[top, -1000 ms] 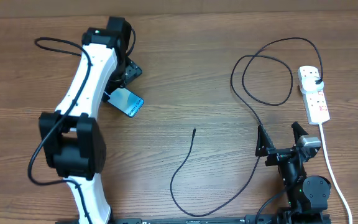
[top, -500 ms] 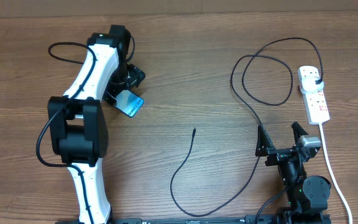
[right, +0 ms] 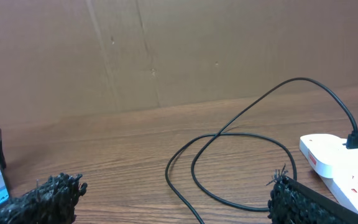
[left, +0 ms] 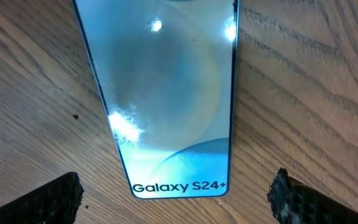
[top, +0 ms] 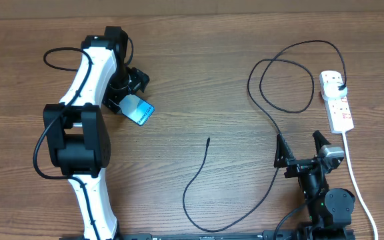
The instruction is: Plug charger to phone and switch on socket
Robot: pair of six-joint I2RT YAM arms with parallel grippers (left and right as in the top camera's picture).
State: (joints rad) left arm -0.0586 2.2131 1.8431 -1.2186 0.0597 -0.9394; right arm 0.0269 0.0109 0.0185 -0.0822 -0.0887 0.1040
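Note:
The phone [top: 139, 110] lies flat on the wooden table at the left, its light-blue screen up. My left gripper [top: 127, 93] hovers open over its far-left end. In the left wrist view the phone [left: 166, 93] fills the middle and its "Galaxy S24+" end sits between my spread fingertips [left: 61, 199], untouched. The charger cable [top: 193, 179] snakes across the middle, its loose tip [top: 209, 139] pointing up-table and its black plug [top: 339, 89] seated in the white socket [top: 337, 107] at the right. My right gripper [top: 300, 148] stands open and empty near the front right.
The socket's white cord [top: 356, 183] runs down the right edge past my right arm. A brown cardboard wall [right: 166, 50] closes the table's far side. The charger cable [right: 229, 134] loops in front of the right gripper [right: 173, 199], with the socket [right: 337, 158] at its right.
My left arm has swung and its gripper has come down lower over the phone's end. The phone, the cable and the right arm have not moved.

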